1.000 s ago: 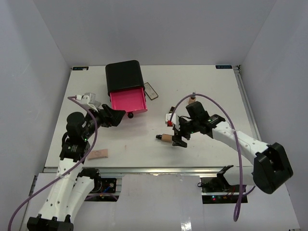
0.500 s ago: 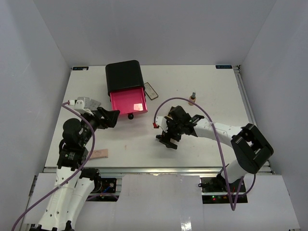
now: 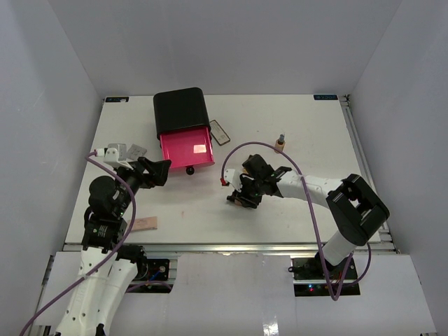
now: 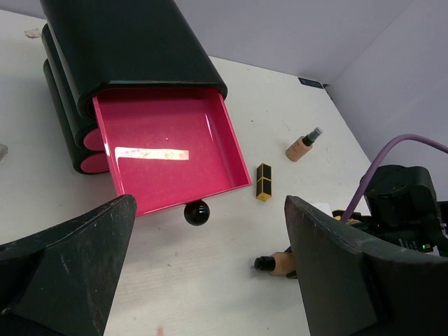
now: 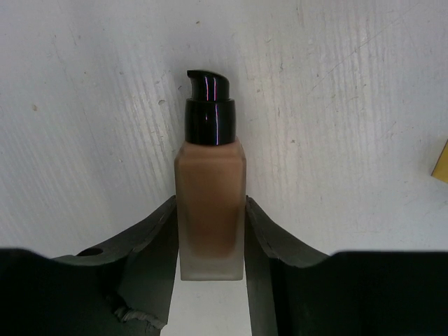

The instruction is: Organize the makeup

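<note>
Both fingers of the right pincer point(image 5: 210, 210) clench a beige bottle point(image 5: 210, 185) lying on the counter point(image 5: 336, 105) at mid-frame. The left pincer point(image 4: 210, 224) hangs released, facing the open pink drawer point(image 4: 168, 150) at upper left, a lipstick point(image 4: 263, 181) just right of it.

A black box point(image 3: 181, 110) with rounded edges sits on the far left part of the white desk point(image 3: 308, 126). One pink drawer point(image 3: 186, 147) is pulled out toward the near side, a streak of light glinting on its glossy floor. A round black knob point(image 3: 190, 169) sticks out from the drawer's front. In the left wrist view, two more pink drawer fronts point(image 4: 89, 148) sit flush in the box. Pale grey walls point(image 3: 231, 42) enclose the desk, and a metal rail point(image 3: 231, 246) runs along its near edge.
</note>
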`<act>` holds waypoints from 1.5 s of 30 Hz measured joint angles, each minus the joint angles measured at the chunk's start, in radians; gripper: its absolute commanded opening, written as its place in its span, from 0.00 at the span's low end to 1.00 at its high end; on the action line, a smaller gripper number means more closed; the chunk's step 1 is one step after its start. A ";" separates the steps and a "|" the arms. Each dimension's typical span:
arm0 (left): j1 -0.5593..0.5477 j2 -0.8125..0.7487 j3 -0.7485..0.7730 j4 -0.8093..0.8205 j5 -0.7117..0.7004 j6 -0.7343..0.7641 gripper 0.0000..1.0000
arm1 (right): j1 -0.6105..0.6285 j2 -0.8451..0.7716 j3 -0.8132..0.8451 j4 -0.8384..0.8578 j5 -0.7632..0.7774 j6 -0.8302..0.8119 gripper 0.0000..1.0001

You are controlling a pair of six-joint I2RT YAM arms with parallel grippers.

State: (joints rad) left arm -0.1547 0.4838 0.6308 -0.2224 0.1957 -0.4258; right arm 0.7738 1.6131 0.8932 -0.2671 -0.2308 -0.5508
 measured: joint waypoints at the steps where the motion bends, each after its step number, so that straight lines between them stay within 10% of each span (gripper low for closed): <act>1: 0.000 -0.002 0.000 -0.002 -0.001 0.000 0.98 | 0.000 0.000 0.002 -0.003 -0.002 -0.003 0.14; 15: 0.000 -0.020 -0.001 -0.013 -0.030 0.000 0.98 | 0.002 -0.009 0.637 -0.299 -0.300 -0.114 0.11; 24: 0.000 -0.041 -0.002 -0.014 -0.060 0.000 0.98 | 0.056 0.296 1.130 -0.294 -0.201 -0.051 0.14; 33: 0.000 -0.057 -0.002 -0.015 -0.075 0.000 0.98 | 0.102 0.533 1.174 -0.285 -0.009 -0.032 0.18; 45: 0.000 -0.075 -0.004 -0.018 -0.077 -0.001 0.98 | 0.110 0.544 1.142 -0.267 0.024 -0.060 0.48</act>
State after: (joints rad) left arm -0.1547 0.4087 0.6270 -0.2401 0.1188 -0.4263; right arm 0.8841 2.1571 2.0351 -0.5342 -0.2066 -0.6106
